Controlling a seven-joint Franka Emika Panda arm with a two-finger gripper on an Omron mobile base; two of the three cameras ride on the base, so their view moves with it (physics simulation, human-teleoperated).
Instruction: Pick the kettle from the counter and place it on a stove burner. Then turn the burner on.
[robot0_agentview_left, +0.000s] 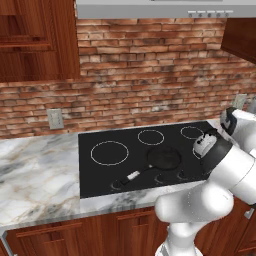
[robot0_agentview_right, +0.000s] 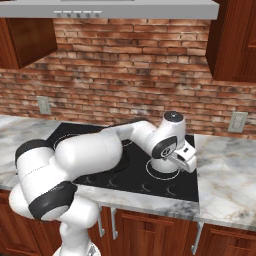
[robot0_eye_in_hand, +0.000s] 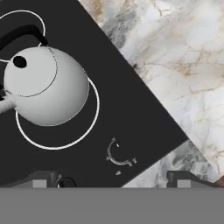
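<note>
In the hand view the silver-grey kettle (robot0_eye_in_hand: 48, 85) stands upright on the black glass, inside the thin white ring of a stove burner (robot0_eye_in_hand: 89, 126). Its black handle arches over the far side and its black knob sits on top. My gripper (robot0_eye_in_hand: 113, 180) is open and holds nothing. It hovers above the cooktop's front right corner, off to the side of the kettle. In the right base view the hand (robot0_agentview_right: 184, 156) hangs over the same burner ring (robot0_agentview_right: 162, 175), and the arm hides the kettle. The marble counter (robot0_eye_in_hand: 175, 57) runs beside the glass.
A black frying pan (robot0_agentview_left: 164, 156) with a pale handle sits mid-cooktop. The largest ring (robot0_agentview_left: 109, 152) lies to its left, with two smaller rings (robot0_agentview_left: 150, 136) behind. Touch knob marks (robot0_eye_in_hand: 119, 156) line the glass's front edge. A brick wall backs the counter (robot0_agentview_left: 35, 170).
</note>
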